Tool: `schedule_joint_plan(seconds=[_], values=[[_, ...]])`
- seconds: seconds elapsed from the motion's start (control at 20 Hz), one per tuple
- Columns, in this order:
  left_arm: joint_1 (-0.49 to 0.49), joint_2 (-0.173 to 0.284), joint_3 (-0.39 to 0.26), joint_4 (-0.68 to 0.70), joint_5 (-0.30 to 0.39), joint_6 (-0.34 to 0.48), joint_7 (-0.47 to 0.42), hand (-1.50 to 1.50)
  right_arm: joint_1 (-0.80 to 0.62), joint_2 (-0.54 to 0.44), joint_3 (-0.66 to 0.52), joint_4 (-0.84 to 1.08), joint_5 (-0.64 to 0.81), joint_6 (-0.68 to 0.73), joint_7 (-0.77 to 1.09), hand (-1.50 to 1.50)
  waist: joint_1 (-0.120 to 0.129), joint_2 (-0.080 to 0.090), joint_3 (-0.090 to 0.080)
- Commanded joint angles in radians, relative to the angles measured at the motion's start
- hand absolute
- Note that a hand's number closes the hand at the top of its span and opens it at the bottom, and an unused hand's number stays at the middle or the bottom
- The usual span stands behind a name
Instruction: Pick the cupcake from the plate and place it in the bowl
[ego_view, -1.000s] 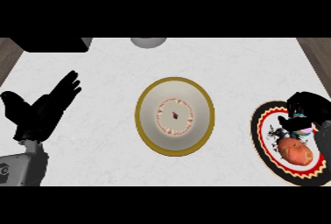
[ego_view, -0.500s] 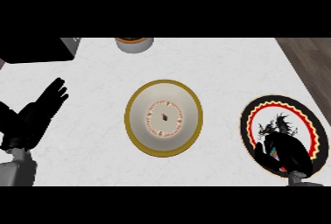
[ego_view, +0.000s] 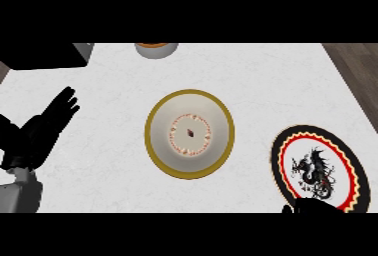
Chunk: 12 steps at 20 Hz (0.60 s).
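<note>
We see no cupcake: only a sliver of our right hand (ego_view: 314, 206) shows at the lower edge, over the black dragon-patterned plate (ego_view: 291, 145), its fingers' state unreadable. Our left hand (ego_view: 40, 132) rests open, fingers straight, left of the gold-rimmed cream bowl (ego_view: 159, 150) on the white marble bench (ego_view: 280, 85).

The white marbled tabletop (ego_view: 111, 80) carries a cream bowl (ego_view: 190, 133) with a gold rim at its middle. Right of the bowl and nearer the robot lies a black plate (ego_view: 319, 167) with a red ring and a dragon figure. Beyond the bowl, at the far edge, stands a small grey pot (ego_view: 156, 49); left of the pot sits a black block (ego_view: 44, 55).
</note>
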<state>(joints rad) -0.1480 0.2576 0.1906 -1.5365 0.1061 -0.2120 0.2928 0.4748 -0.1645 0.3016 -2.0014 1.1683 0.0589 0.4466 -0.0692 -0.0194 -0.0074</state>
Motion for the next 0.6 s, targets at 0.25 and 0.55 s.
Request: schedule_joint_plan(seconds=[0.25, 0.55], values=[[-0.006, -0.017, -0.032, -0.040, 0.003, -0.008, 0.035, 0.00, 0.238, -0.031, 0.353, -0.621, 0.305, 0.232, 0.248, 1.50, 0.047, 0.008, 0.003], [-0.115, 0.006, -0.011, 0.002, 0.019, -0.001, 0.079, 0.00, 0.098, 0.012, 0.584, -0.717, 0.487, 0.428, 0.375, 1.50, 0.052, 0.015, 0.002]])
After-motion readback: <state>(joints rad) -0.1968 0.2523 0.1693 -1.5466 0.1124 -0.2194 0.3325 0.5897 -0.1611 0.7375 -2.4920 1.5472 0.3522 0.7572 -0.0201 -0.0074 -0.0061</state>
